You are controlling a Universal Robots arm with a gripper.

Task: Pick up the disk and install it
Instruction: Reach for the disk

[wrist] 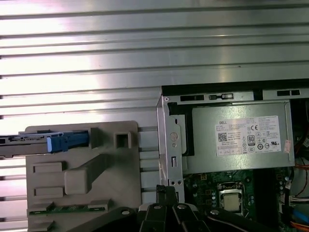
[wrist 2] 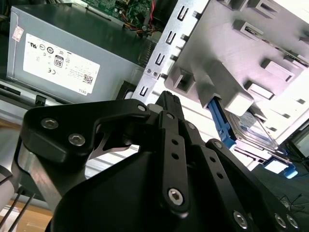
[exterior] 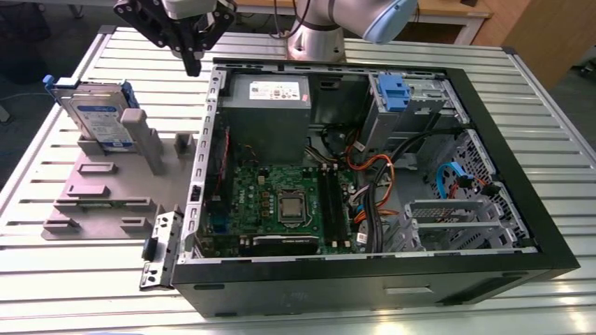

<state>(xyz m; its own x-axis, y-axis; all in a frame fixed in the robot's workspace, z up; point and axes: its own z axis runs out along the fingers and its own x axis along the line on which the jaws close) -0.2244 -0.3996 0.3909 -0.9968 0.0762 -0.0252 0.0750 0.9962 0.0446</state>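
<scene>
A slatted metal table [exterior: 531, 77] is seen in the exterior view, with an open computer case [exterior: 549, 258] lying on it, side panel off. At the exterior view's left of the case, a grey fixture plate [exterior: 112, 202] is laid flat on the table, just beside the case wall. Inside the case a grey power supply [exterior: 270, 105] is seated at the far corner nearest the fixture, and a grey drive cage [exterior: 433, 87] with a blue clip is seen at the other far corner.

The disk [exterior: 98, 115] is held on edge in a slot at the far end of the fixture plate – label face turned toward the exterior camera, leaned back a little. Its top edge is run across the exterior view, pointing at the case wall; in the first wrist view it is seen edge-on, blue carrier end nearest the case.

The arm [exterior: 322, 28] is based at the far side of the table, behind the case. The gripper [exterior: 192, 68] is pointed straight down over the far corner of the case by the power supply – fingers brought together, nothing held.
</scene>
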